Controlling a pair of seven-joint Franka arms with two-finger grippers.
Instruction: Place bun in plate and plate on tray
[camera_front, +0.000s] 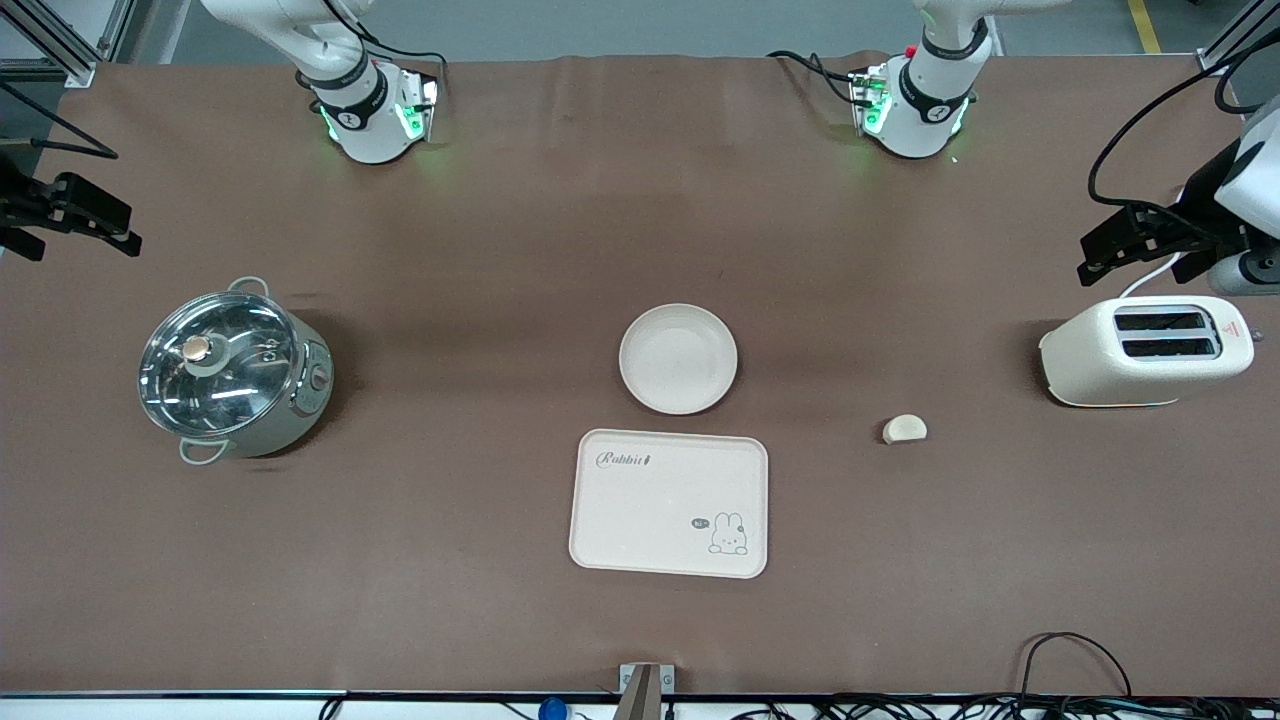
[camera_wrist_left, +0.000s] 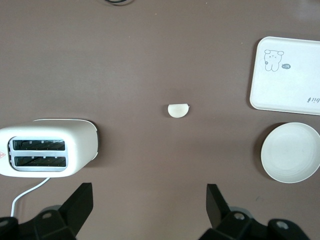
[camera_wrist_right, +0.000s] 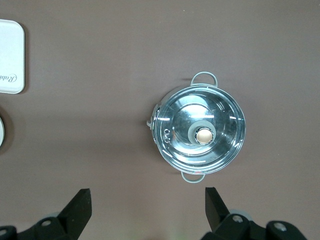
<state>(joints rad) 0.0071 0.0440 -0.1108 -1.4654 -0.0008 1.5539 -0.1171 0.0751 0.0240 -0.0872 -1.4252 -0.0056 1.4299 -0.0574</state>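
The bun (camera_front: 904, 429) lies alone on the brown table, between the plate and the toaster. The empty round plate (camera_front: 678, 358) sits mid-table. The Rabbit tray (camera_front: 668, 503) lies just nearer the front camera than the plate, empty. My left gripper (camera_front: 1095, 258) is open and empty, up over the table at the left arm's end by the toaster. Its wrist view shows the bun (camera_wrist_left: 178, 110), the plate (camera_wrist_left: 290, 152) and the tray (camera_wrist_left: 287, 75) past its open gripper (camera_wrist_left: 150, 200). My right gripper (camera_front: 120, 232) is open and empty, up at the right arm's end of the table.
A white toaster (camera_front: 1145, 350) stands at the left arm's end, also in the left wrist view (camera_wrist_left: 47, 147). A steel pot with a glass lid (camera_front: 232, 373) stands at the right arm's end, below my right gripper (camera_wrist_right: 148, 202) in its wrist view (camera_wrist_right: 200, 130).
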